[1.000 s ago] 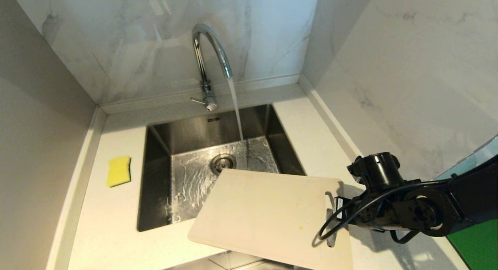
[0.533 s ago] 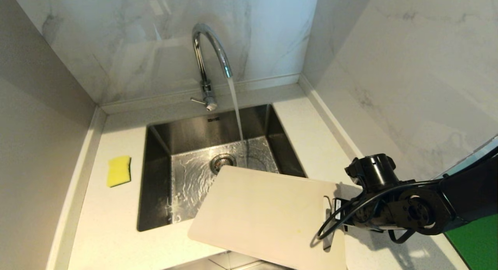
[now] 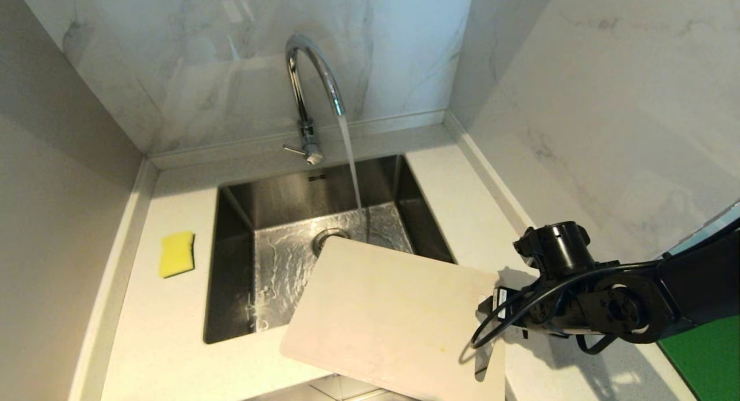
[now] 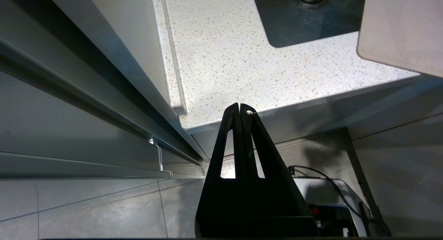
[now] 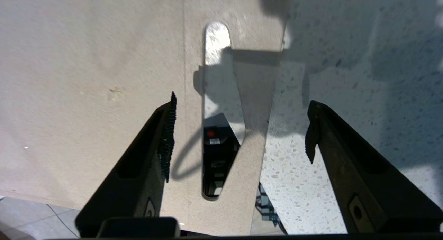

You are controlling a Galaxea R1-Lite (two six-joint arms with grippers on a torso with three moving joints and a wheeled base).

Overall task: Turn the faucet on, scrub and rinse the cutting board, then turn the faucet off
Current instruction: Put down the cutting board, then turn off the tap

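Note:
The chrome faucet (image 3: 312, 83) runs, its stream (image 3: 351, 164) falling into the sink beside the drain. The cream-white cutting board (image 3: 393, 314) lies askew over the sink's near right corner and the counter, its near end past the counter's front edge. My right gripper (image 3: 491, 308) is at the board's slot-handle end. In the right wrist view the right gripper (image 5: 241, 101) is open, and the board's edge strip (image 5: 256, 94) beside the slot lies between the fingers, clear of both. My left gripper (image 4: 239, 107) is shut and empty, parked above the counter's front edge.
A yellow sponge (image 3: 176, 253) lies on the counter left of the steel sink (image 3: 231, 262). A green board (image 3: 705, 366) shows at the far right behind my right arm. Marble walls close in behind and to the right.
The right gripper's jaws have opened off the cutting board's handle end. The board has shifted slightly, its far corner now nearer the drain. The left arm has not moved.

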